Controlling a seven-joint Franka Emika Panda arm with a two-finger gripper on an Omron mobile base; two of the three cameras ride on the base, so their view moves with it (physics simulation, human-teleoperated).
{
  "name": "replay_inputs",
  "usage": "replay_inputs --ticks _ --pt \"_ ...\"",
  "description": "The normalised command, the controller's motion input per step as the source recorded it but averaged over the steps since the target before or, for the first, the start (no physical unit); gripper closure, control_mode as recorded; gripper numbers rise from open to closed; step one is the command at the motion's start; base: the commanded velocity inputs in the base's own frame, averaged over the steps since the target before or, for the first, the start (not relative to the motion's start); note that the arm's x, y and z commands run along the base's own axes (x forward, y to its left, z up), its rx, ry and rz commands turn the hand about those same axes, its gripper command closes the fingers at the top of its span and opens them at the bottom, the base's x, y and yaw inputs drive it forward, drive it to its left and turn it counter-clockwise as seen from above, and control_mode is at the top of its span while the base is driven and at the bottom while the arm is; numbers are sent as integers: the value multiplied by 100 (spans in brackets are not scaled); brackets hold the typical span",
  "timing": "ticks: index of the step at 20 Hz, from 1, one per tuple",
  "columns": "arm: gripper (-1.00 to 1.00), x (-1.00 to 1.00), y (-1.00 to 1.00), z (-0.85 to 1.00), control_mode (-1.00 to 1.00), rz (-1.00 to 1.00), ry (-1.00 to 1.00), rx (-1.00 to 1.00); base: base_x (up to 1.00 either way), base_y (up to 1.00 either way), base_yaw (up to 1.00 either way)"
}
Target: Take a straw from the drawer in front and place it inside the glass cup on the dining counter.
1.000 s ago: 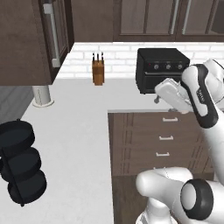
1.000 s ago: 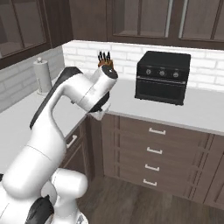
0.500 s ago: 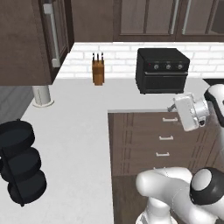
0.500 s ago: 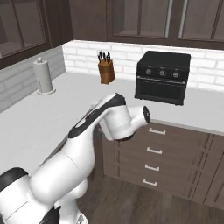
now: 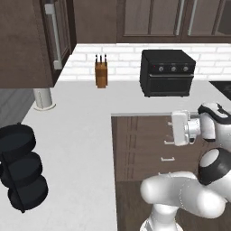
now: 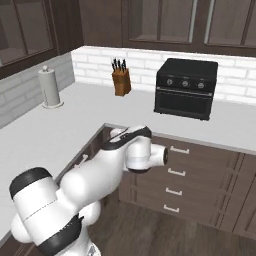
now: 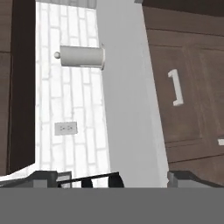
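Low by the brown drawers (image 5: 149, 140), the tool (image 7: 113, 180) points sideways, fingers spread wide, holding nothing. Just ahead of it is a closed drawer (image 7: 183, 94) with a small silver handle (image 7: 175, 87). Farther past the white table (image 7: 127, 87) stands a paper towel roll (image 7: 82, 57).

The arm (image 6: 90, 185) is showing glossy white rounded shells with dark bands at its joints; its wrist (image 5: 182, 127) is ending in a boxy white block.

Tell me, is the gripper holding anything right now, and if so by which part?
Nothing is held. In the hand view the gripper has its two fingertips wide apart with counter, wall and cabinet fronts beyond them; the drawers are all closed.
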Motion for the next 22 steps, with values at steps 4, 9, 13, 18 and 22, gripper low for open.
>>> replay_inputs --ticks 4,9,13,18,22 --pt "-100 45 34 -63 -100 0 -1 4 0 0 0" --pt "-100 31 39 -60 -100 0 -9 0 0 0 0" --pt "-100 24 42 -58 -100 1 -15 0 0 0 0" --pt "-100 26 40 -50 -100 2 -13 0 0 0 0" --pt "-100 41 29 -52 -100 7 -3 0 0 0 0"
